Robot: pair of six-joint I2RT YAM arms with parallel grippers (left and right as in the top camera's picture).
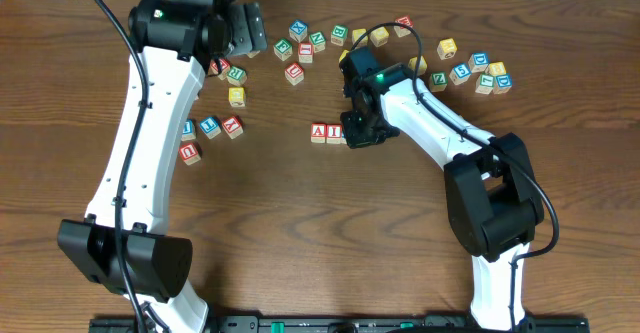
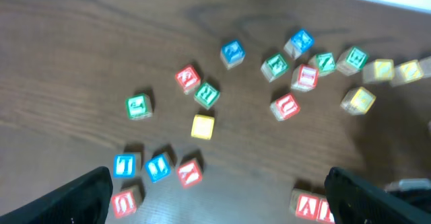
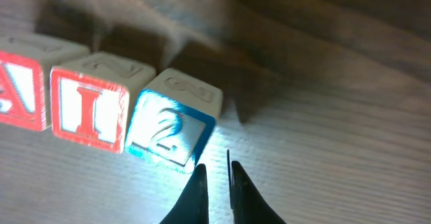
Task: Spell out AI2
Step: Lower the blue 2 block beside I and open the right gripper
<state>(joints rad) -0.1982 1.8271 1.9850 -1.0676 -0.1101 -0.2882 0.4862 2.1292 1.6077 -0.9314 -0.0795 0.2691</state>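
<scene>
A block [image 3: 20, 89] | I block [image 3: 89, 109] | 2 block [image 3: 168, 133] | touching | right jaws nearly together

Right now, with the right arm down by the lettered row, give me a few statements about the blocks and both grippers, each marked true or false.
1. The A block, I block and 2 block sit side by side in one row. True.
2. The 2 block shows a red face. False: its face is blue.
3. The right gripper is clamped on the 2 block. False: its fingers are almost together with nothing between them, just beside that block.
4. The left gripper is wide open and empty above the scattered blocks. True.
</scene>
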